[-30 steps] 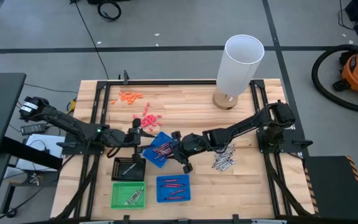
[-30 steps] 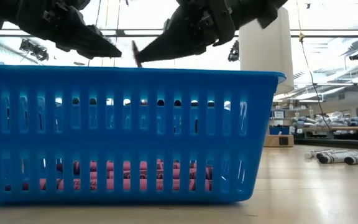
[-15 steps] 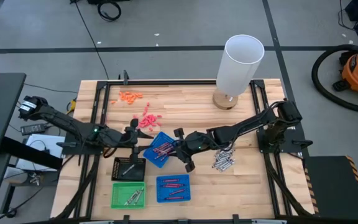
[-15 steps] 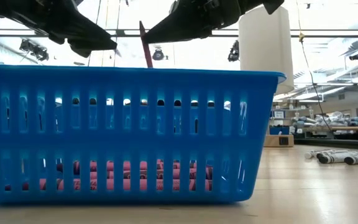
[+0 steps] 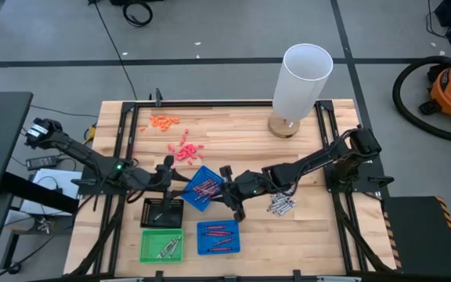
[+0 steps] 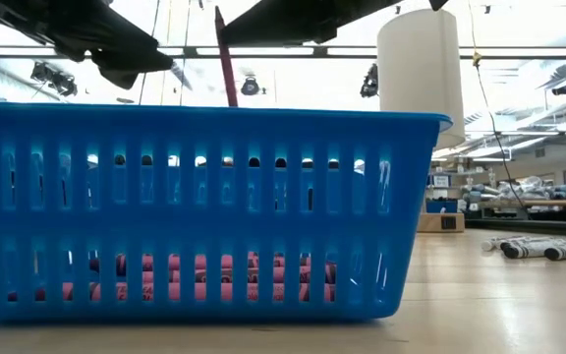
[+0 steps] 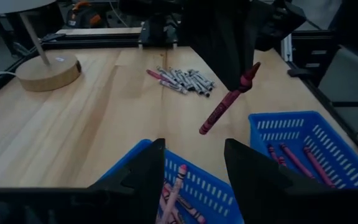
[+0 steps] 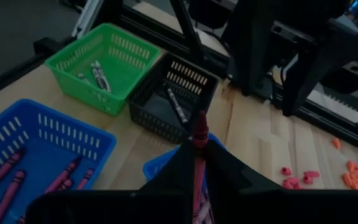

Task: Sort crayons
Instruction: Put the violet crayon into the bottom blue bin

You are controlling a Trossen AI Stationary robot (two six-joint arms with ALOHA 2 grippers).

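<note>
Right gripper (image 7: 251, 70) is clamped on the top end of a maroon crayon (image 7: 225, 104), long axis hanging steeply down over the center blue basket (image 5: 203, 188); the lower-center blue tray (image 5: 218, 237) of maroon crayons is nearer this arm, while the left gripper (image 7: 192, 163) waits with fingers apart.

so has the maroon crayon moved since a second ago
Yes. In the low view the maroon crayon, held by the right gripper, has risen above the blue basket's rim.
</note>
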